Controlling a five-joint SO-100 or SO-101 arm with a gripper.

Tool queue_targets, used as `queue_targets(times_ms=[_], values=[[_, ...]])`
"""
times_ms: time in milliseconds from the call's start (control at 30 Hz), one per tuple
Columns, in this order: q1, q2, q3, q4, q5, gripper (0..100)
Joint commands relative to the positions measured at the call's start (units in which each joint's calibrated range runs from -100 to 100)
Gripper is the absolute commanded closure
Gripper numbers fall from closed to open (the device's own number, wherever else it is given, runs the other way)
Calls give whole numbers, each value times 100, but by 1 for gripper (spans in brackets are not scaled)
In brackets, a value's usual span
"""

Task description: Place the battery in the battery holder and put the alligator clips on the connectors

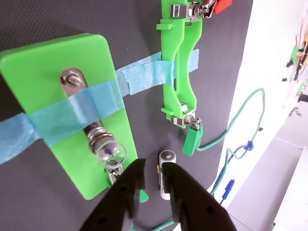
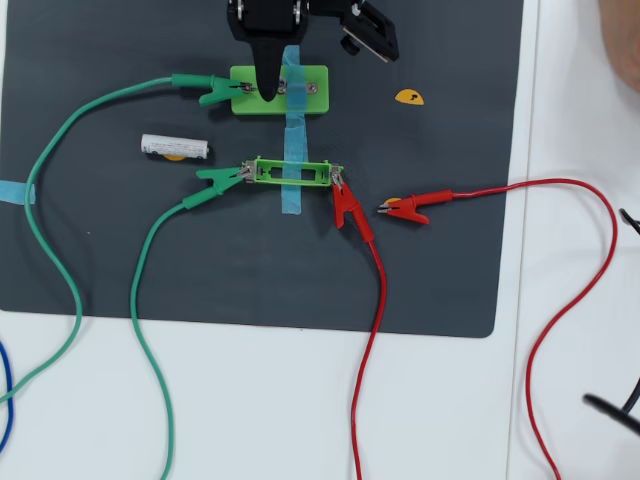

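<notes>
The battery [image 2: 175,147] lies loose on the black mat, left of the battery holder [image 2: 297,173], whose slot is empty. In the wrist view the battery [image 1: 165,179] lies just behind my right finger [image 1: 185,192]. A green alligator clip [image 2: 222,180] grips the holder's left connector and a red alligator clip [image 2: 350,208] its right one. In the wrist view the green clip [image 1: 192,137] hangs on the lower end of the holder [image 1: 180,62]. My gripper [image 1: 153,171] is slightly open and empty; in the overhead view the gripper [image 2: 268,88] hovers over the bulb plate.
A wide green plate with a small bulb [image 1: 53,62] is taped down with blue tape [image 1: 72,113]; another green clip [image 2: 210,90] holds its left end. A second red clip [image 2: 405,210] lies loose right of the holder. Long wires cross the white table [image 2: 580,350].
</notes>
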Motion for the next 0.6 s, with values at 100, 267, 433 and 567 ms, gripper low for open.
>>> queue_targets(times_ms=[100, 267, 433, 567], values=[[53, -41, 90, -523, -4, 99], [43, -41, 90, -532, -4, 99], [2, -41, 98, -575, -4, 99], [103, -41, 90, -575, 32, 99]])
